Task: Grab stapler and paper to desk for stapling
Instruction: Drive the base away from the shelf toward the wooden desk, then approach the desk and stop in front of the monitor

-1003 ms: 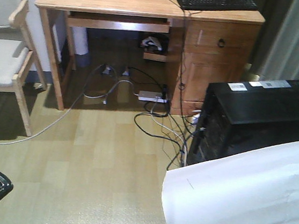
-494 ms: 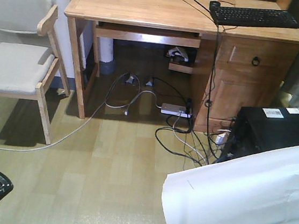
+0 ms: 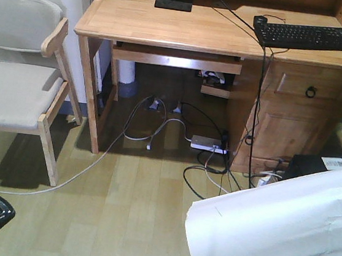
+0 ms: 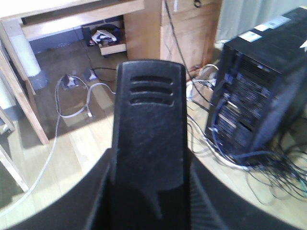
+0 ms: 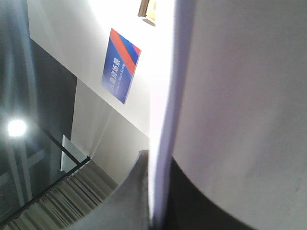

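The paper [image 3: 276, 233] is clamped edge-on in the right hand [image 5: 156, 211] and hangs over the floor, short of the front edge of the surface [image 3: 201, 29]. The unsupported sheet may sag, catch that edge or the keyboard [image 3: 308, 35] at the right rear corner, and crease or slip from the grip. A black ribbed body, judged to be the stapler [image 4: 149, 110], fills the left wrist view, and the left hand [image 4: 151, 211] is closed on it; a loose hold would drop it among the floor cables [image 3: 215, 170].

chair [image 3: 16, 79] at left — power strip [image 3: 209, 145], tangled cables [image 4: 268, 175] on floor
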Tool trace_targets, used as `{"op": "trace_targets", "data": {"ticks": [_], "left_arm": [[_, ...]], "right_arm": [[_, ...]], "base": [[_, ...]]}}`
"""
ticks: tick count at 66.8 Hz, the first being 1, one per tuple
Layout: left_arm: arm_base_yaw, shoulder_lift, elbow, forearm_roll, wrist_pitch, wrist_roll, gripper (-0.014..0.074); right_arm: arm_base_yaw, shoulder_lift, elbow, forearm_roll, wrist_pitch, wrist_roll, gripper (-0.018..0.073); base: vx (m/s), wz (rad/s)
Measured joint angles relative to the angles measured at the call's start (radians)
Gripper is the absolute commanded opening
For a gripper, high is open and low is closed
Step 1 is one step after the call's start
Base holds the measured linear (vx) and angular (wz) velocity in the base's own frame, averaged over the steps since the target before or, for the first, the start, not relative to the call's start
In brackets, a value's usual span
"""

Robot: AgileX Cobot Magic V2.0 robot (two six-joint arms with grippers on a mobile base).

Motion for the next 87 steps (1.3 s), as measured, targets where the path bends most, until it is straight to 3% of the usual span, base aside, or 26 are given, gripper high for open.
{"op": "trace_targets", "data": {"ticks": [87], "left_arm": [[0.000,0.000,0.000,-0.001,0.000,0.000,-0.0007]], "right_arm": [[0.000,0.000,0.000,0.000,0.000,0.000,-0.0002]], "base": [[0.32,-0.01]]}}
